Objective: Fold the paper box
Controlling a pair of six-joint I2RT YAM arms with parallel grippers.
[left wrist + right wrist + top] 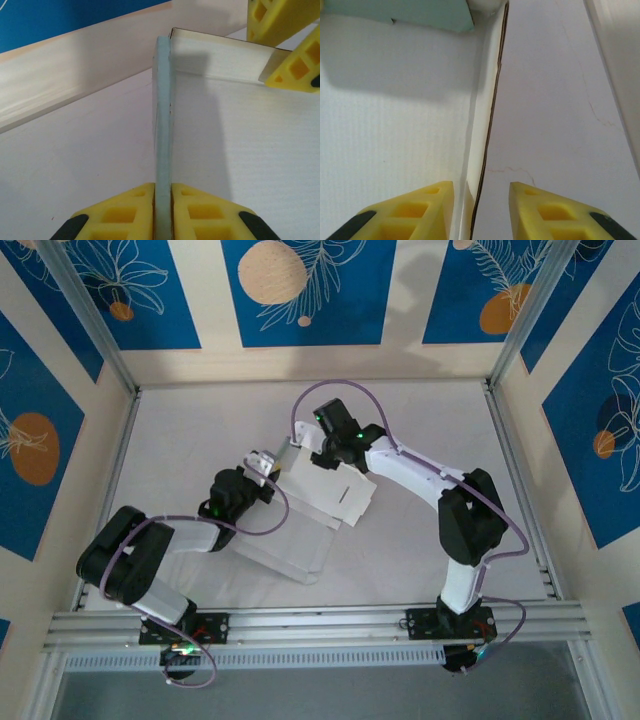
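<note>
The paper box lies partly folded in the middle of the white table, a pale card sheet with raised walls. My left gripper is at its left back corner. In the left wrist view this gripper is shut on an upright grey-green wall, seen edge-on between the yellow fingers. My right gripper is at the box's back edge. In the right wrist view it stands open astride a raised white side wall, which sits close to the left finger. The right fingers also show beyond the box's far corner.
Aluminium rails frame the table at the front and sides, and blue patterned panels stand behind. A flat part of the sheet reaches toward the front. The far wall's base runs close behind the box.
</note>
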